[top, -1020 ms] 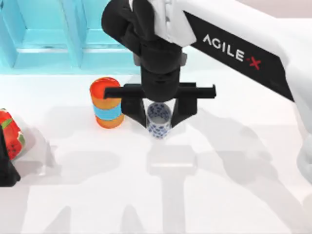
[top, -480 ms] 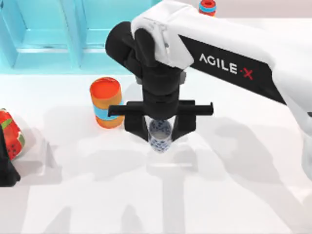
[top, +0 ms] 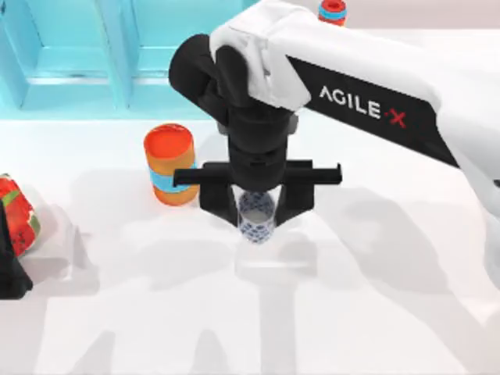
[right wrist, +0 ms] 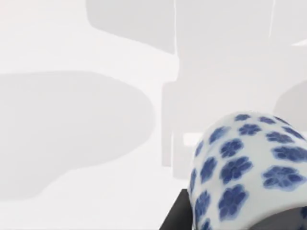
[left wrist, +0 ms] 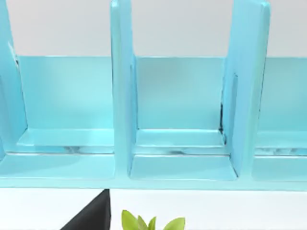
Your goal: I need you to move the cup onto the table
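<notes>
Left arm: parked at the table's far left edge, dark body [top: 9,266] partly seen, well left of the right gripper.
Watermelon-patterned cup [top: 17,212]: red and green, at the left edge beside the left arm, well apart from the right gripper.
Shelf unit [top: 94,55]: light-blue, open compartments, along the far side behind and left of the right gripper.
Orange cylinder [top: 169,164]: light-blue band, upright on the table, just left of the right gripper's left finger.
Right gripper [top: 257,205]: pointing down over the table [top: 375,312]; jaws closed part-way onto the cup.
Cup [top: 256,217]: small, white with dark-blue flower pattern, upright, pinched between the right gripper's fingers; whether its base touches the table cannot be told.
Small red-and-blue item [top: 333,11]: far side, behind and right of the right gripper.
</notes>
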